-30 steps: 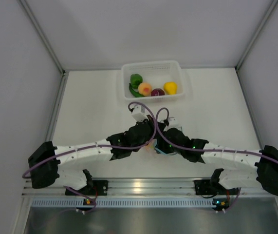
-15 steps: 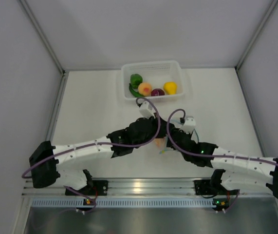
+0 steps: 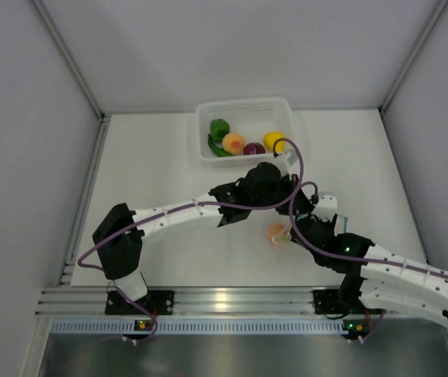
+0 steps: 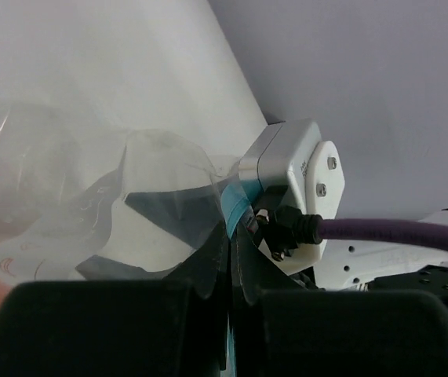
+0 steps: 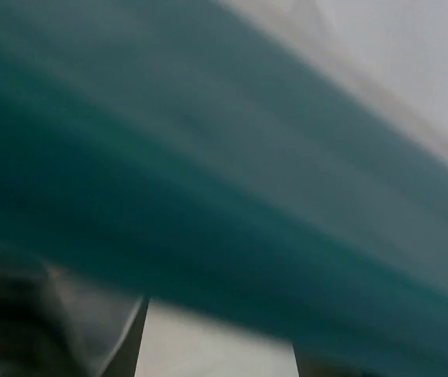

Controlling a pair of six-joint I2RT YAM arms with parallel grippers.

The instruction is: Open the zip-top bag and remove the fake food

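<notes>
Left tool [image 4: 230,239] is clamped shut, its 2 black fingers pinching the blue zip strip [image 4: 234,210] of the clear bag [image 4: 157,188], which billows out loose and crinkled in front of it. Right tool [image 3: 298,222] sits just across from it at the same edge of the bag. Its own camera shows only a blurred band of blue-green very close to the lens, so I cannot tell how far it is open or whether it has a hold on the strip.

From above, the bag hangs between the 2 tools over the right middle of the desk [image 3: 153,173], near the white basket [image 3: 243,104] but apart from it. 1 orange fruit [image 3: 276,232] shows through the plastic. The basket holds 5 pieces: a green pepper [image 3: 220,126], a slim green chili [image 3: 216,148], a peach [image 3: 233,143], a purple piece [image 3: 253,148] and a yellow pepper [image 3: 273,140].

My reading is that the job is near its end, with most of the food out and the last fruit to be got from the bag. The next move probably calls for the mouth to be held wide or tipped, so the fruit can slide out or be picked. The thin film could slip from the pinch if it is pulled hard.
</notes>
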